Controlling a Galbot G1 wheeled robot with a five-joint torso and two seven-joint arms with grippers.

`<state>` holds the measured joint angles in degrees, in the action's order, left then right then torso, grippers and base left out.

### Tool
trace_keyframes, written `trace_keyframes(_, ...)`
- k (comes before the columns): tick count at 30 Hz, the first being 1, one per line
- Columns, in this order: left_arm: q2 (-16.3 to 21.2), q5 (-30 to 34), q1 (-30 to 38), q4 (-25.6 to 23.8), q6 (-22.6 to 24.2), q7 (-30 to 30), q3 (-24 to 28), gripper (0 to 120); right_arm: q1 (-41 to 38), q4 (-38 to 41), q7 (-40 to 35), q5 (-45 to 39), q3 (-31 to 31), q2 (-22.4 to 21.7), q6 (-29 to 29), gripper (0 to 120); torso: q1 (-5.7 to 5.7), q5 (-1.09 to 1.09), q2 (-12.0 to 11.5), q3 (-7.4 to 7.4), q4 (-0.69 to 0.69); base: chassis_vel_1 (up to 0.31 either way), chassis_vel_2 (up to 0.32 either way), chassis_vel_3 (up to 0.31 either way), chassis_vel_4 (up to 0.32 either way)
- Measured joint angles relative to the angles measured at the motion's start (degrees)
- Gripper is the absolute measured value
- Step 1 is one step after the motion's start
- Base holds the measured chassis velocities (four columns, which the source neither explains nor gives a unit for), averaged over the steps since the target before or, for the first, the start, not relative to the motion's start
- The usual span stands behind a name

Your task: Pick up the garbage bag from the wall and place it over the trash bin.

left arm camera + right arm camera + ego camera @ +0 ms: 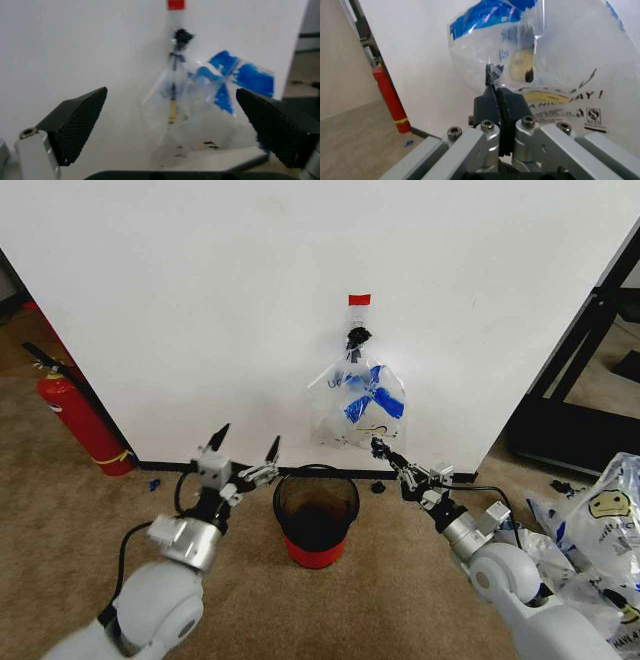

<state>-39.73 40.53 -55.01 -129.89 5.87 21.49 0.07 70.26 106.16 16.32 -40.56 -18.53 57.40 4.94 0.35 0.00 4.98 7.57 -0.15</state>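
The bag (363, 402) hangs from the hook (357, 336) on the wall (200, 300), above and right of the bin (316, 514), its lower edge pinched by the right gripper (379, 446), while the left gripper (245, 440) hovers spread near the bin's left.

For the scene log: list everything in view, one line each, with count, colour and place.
garbage bag: one, translucent whitish with blue print, hanging on the wall from the hook
wall: one, white, black strip at base
hook: one, black, under the tape mark
tape mark: one, red, on the wall
trash bin: one, black mesh with red base, on the carpet below the bag
fire extinguisher: one, red, by the wall's left edge
heap of bags: several, whitish, far right
left hand: open, beside the bin
right hand: shut on the bag's lower edge
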Motion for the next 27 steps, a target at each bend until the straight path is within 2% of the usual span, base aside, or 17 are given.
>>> trace_keyframes(3, 1.3, 4.8, 13.1, 1.6, 3.9, 0.8, 9.3, 100, 0.1, 0.0, -0.1, 0.2, -0.1, 0.2, -0.1, 0, 0.0, 0.0, 0.0, 0.0, 0.02, 0.0, 0.0, 0.0, 0.0)
trace_keyframes(7, -0.4, 6.5, 26.9, 5.8, 6.8, 1.6, 23.0, 100, 0.9, 0.3, -0.4, 0.3, -1.0, 0.2, -0.3, 0, 0.0, 0.0, 0.0, 0.0, 0.01, 0.0, 0.0, 0.0, 0.0)
trace_keyframes(8, -0.4, 6.5, 26.9, 5.8, 6.8, 1.6, 23.0, 100, 0.9, 0.3, -0.4, 0.3, -1.0, 0.2, -0.3, 0, 0.0, 0.0, 0.0, 0.0, 0.01, 0.0, 0.0, 0.0, 0.0)
trace_keyframes(12, -3.8, 7.2, 37.0, 9.7, 10.1, 2.2, 30.9, 100, 1.4, 0.8, -0.4, 0.4, -1.7, 0.1, -0.4, 0, 0.0, 0.0, 0.0, 0.0, 0.0, 0.0, 0.0, 0.0, 0.0)
trace_keyframes(16, -5.1, 7.3, 41.7, 11.6, 12.5, 2.9, 33.7, 100, 1.8, 1.0, -0.4, 0.4, -1.9, -0.1, -0.4, 0, 0.0, -0.01, 0.0, 0.0, 0.01, 0.0, 0.0, 0.0, 0.0)
trace_keyframes(19, -6.0, 8.4, 45.3, 12.2, 16.2, 3.8, 36.2, 100, 1.9, 0.8, -0.3, 0.6, -2.0, -0.1, -0.4, 0, 0.0, 0.01, 0.0, -0.01, 0.02, 0.0, 0.0, 0.0, 0.0)
trace_keyframes(27, -8.5, 10.9, 49.7, 13.4, 22.1, 5.6, 40.2, 98, 2.0, 0.6, 0.0, 0.8, -2.0, 0.1, -0.4, 0, 0.0, 0.0, 0.0, -0.01, 0.02, 0.0, 0.0, 0.0, 0.0)
